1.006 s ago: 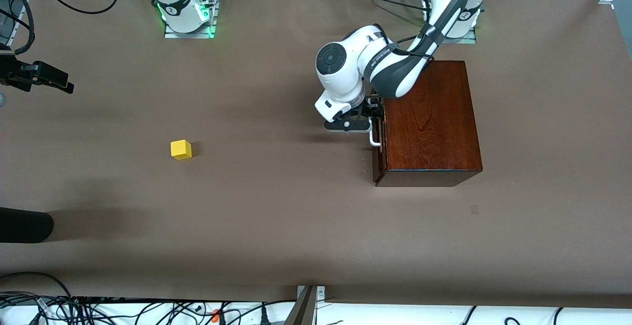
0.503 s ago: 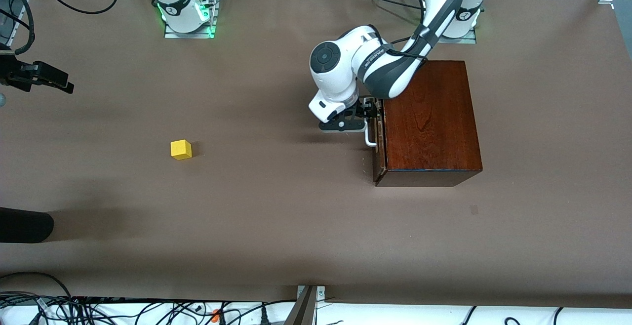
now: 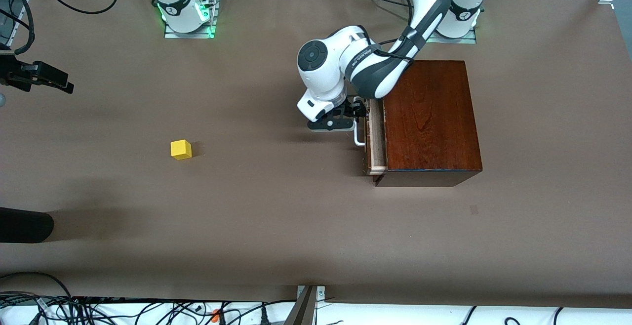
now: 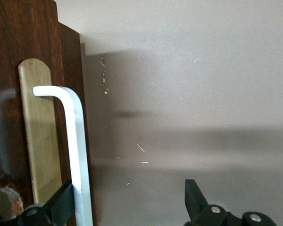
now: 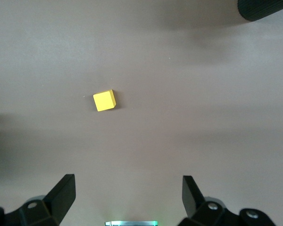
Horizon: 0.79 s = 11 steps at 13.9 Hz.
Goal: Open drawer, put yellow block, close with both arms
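Handle (image 4: 78,141) of drawer (image 3: 375,137) touches one finger (image 4: 61,205) of left claw (image 4: 127,207)

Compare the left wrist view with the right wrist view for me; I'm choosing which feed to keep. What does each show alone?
Left wrist only: the drawer front and its white handle, with one finger of the open left pincer hooked inside the bar. Right wrist only: the yellow block, lying apart from the open right pincer. Both share the bare brown table.
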Each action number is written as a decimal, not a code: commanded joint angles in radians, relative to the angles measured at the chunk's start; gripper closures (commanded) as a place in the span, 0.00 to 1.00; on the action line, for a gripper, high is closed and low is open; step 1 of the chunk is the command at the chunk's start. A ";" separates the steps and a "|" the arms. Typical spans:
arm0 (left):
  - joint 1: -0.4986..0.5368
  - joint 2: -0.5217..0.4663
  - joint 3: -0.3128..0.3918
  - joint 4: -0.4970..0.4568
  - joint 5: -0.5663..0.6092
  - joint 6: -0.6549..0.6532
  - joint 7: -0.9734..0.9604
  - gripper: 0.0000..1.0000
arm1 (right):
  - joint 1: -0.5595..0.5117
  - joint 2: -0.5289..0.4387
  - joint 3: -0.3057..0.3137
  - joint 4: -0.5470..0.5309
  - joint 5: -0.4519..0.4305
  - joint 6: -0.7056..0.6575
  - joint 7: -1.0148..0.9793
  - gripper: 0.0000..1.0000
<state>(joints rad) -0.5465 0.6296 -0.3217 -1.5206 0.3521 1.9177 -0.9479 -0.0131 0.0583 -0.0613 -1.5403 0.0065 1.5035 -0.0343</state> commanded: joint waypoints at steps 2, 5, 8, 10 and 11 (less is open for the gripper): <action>-0.044 0.081 -0.005 0.105 0.021 0.003 -0.031 0.00 | -0.008 -0.009 0.006 -0.008 0.003 -0.006 0.005 0.00; -0.053 0.091 -0.005 0.120 0.016 0.004 -0.032 0.00 | -0.008 -0.009 0.008 -0.008 0.003 -0.006 0.005 0.00; -0.073 0.131 -0.005 0.186 0.015 0.003 -0.046 0.00 | -0.008 -0.009 0.008 -0.008 0.003 -0.006 0.005 0.00; -0.081 0.140 -0.005 0.200 0.013 0.003 -0.052 0.00 | -0.008 -0.009 0.006 -0.008 0.003 -0.006 0.005 0.00; -0.089 0.142 -0.005 0.214 0.013 0.003 -0.055 0.00 | -0.010 -0.009 0.006 -0.008 0.003 -0.006 0.005 0.00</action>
<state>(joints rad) -0.5954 0.6989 -0.3120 -1.4099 0.3567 1.8761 -0.9775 -0.0132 0.0583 -0.0614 -1.5404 0.0065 1.5035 -0.0343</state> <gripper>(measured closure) 0.000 0.000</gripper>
